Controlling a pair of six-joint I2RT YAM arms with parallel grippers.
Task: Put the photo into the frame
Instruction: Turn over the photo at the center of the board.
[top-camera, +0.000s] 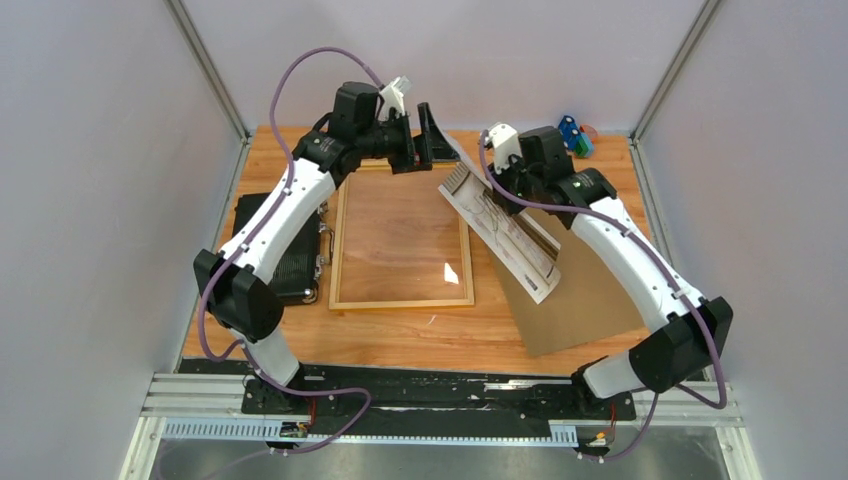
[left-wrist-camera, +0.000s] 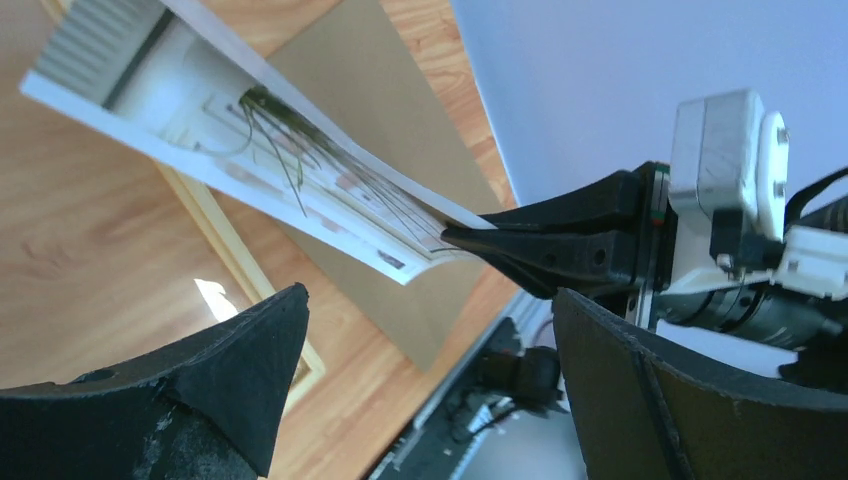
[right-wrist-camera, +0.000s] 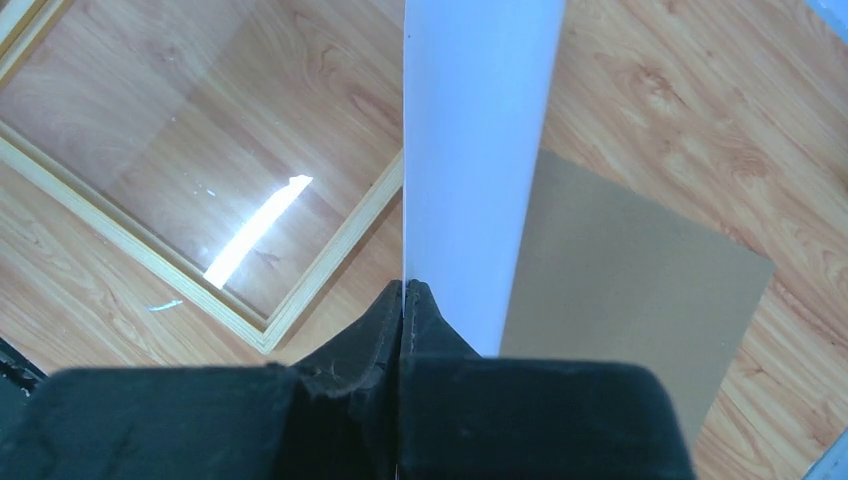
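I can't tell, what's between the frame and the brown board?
The photo, pinched in the right fingers, above bare table. The top view shows it.

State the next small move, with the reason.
Probably swing the right end effector leftward, bringing the photo over the frame: it pinches the photo by one edge, tilted in the air beside the frame, which lies empty.

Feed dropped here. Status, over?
Right gripper shut on the photo, tilted beside the frame. Left gripper open, empty. Nothing lying in the frame.
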